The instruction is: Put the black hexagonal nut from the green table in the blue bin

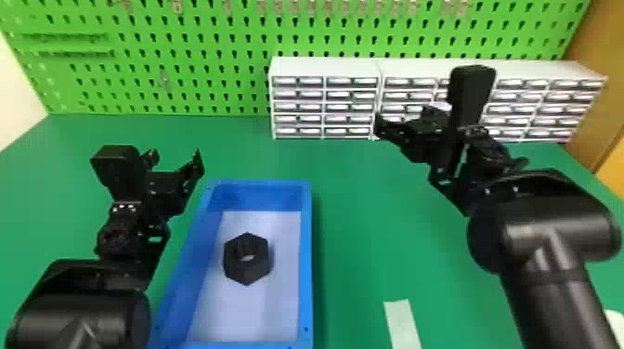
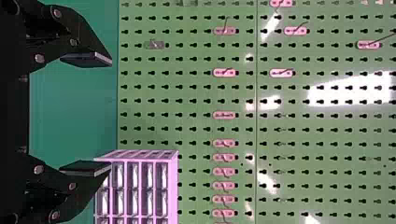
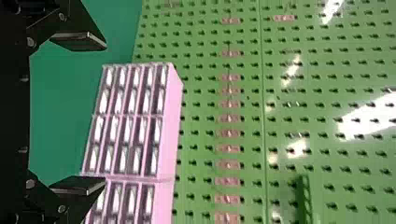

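Observation:
The black hexagonal nut (image 1: 246,267) lies flat on the pale floor of the blue bin (image 1: 304,269), its hole facing up. Left of the bin's far end, my left gripper (image 1: 176,158) is held above the table, apart from the nut. In the left wrist view that gripper (image 2: 88,113) is open, its fingers wide apart with nothing between them. My right gripper (image 1: 399,120) is raised at the back right, in front of the drawer cabinets and away from the bin. The right wrist view shows this gripper (image 3: 84,114) open and holding nothing.
White drawer cabinets (image 1: 325,67) stand along the back of the green table (image 1: 362,209), against a green pegboard (image 1: 185,88). A pale strip (image 1: 402,322) lies on the table right of the bin, near the front. A white object (image 1: 615,320) is at the right edge.

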